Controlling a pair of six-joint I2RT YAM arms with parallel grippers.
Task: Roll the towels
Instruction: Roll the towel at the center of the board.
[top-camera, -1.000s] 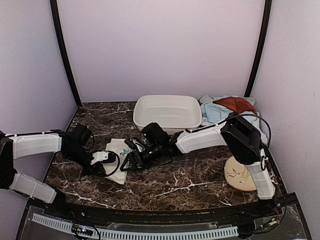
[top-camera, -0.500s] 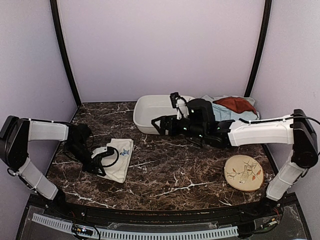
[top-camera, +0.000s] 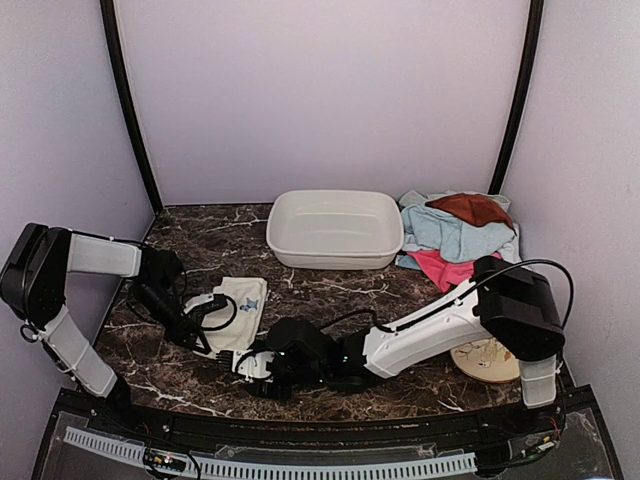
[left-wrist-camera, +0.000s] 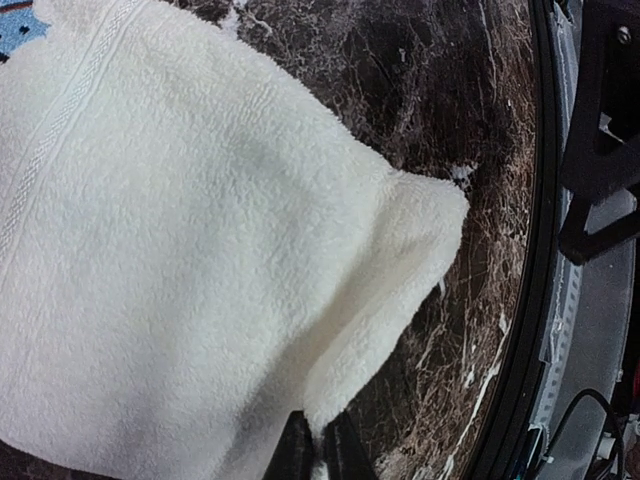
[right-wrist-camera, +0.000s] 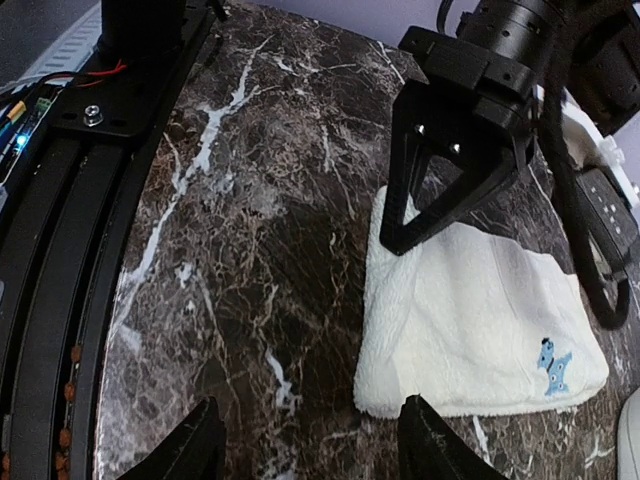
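Cream towel, worktop left half: left gripper pinched tight on its edge. Right gripper parted, empty, near towel.

text: none legible | cream towel: blue emblem, no lettering

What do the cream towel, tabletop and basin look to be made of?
The towel looks like soft looped terry, matte, with a woven band. The tabletop is a dark marble-look slab, white-veined, slightly glossy; maybe laminate. The basin seems smooth white moulded plastic, going by its rounded rim.
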